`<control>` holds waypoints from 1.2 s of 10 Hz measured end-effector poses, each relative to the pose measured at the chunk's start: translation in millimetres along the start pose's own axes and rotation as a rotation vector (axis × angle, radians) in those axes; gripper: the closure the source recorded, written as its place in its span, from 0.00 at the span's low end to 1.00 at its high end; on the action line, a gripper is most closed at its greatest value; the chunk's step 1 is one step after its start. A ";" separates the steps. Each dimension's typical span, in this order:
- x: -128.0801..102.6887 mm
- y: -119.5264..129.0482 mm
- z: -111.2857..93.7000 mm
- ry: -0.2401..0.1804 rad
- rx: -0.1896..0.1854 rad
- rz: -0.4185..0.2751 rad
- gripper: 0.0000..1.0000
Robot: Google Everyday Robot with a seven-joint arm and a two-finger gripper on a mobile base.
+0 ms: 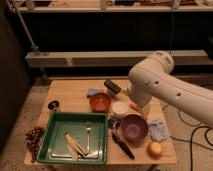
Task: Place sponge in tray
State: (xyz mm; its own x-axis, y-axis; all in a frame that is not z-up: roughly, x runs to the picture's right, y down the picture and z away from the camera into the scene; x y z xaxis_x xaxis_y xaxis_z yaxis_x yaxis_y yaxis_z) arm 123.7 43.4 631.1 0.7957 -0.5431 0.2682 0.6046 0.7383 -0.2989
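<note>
End effector (135, 107): at the low tip of the white arm (165, 90), over the bench (67, 92) near the white bowl (120, 108) and the purple bowl (133, 127). The arm hides most of it, so I cannot tell whether it is apart, together or holding something.
Sponge (92, 92): probably the small blue piece at the far side of the bench, just behind the orange bowl (100, 102). It is outside the tray.
Tray (75, 115): green, at the near left corner, with a fork (88, 134) and pale utensils inside.
Dark block (112, 86): right of the sponge.
Blue cloth (158, 129): right of the purple bowl.
Fruit (155, 148): near right corner.
Grapes (32, 139): left of the tray.
</note>
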 end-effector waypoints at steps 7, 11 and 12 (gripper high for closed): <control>5.0 -175.2 59.6 -0.194 0.072 -0.375 0.20; -6.1 -197.3 71.7 -0.211 0.062 -0.439 0.20; -5.2 -196.5 71.7 -0.210 0.061 -0.437 0.20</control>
State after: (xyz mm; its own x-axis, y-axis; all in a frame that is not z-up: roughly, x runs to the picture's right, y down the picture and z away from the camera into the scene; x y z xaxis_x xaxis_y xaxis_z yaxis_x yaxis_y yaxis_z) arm -1.8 -70.2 754.1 0.4392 -0.7198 0.5375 0.8724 0.4845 -0.0641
